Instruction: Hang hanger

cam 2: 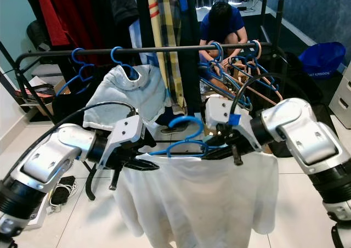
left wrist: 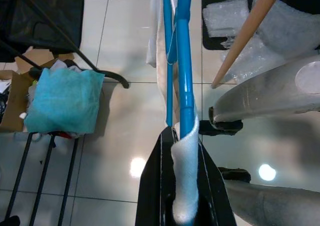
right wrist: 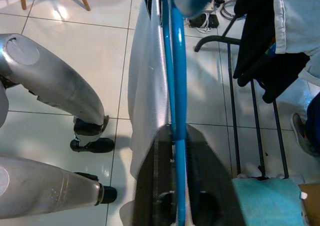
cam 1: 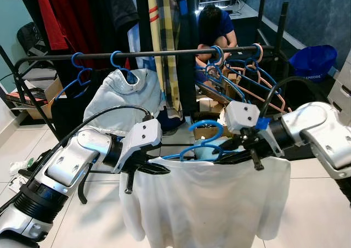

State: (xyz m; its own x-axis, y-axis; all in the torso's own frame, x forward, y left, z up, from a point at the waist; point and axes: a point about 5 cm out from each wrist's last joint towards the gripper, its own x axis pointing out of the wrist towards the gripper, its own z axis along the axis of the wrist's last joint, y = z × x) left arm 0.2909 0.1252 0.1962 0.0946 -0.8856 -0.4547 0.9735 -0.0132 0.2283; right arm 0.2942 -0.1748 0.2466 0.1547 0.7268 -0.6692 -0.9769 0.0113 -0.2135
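I have the left gripper (left wrist: 182,186) clenched on the hanger (cam 1: 200,144) at one shoulder, white cloth pinched between its fingers. The right gripper (right wrist: 177,186) clamps the other shoulder, the blue bar running straight between its fingers. The wrist views show those grips close up; the eye views show the whole hanger instead, held level at centre frame between both arms, below and in front of the rail (cam 1: 164,53).

The hanger is blue plastic, hook upright, with a white shirt (cam 1: 208,204) draped over it and hanging to the lower edge of the frame.

On the rail, a pale hoodie (cam 1: 126,97) hangs left of centre and spare hangers (cam 1: 241,75) bunch at the right. Dark clothes (cam 1: 98,17) hang behind. A person (cam 1: 216,28) crouches beyond the rail, upper right.
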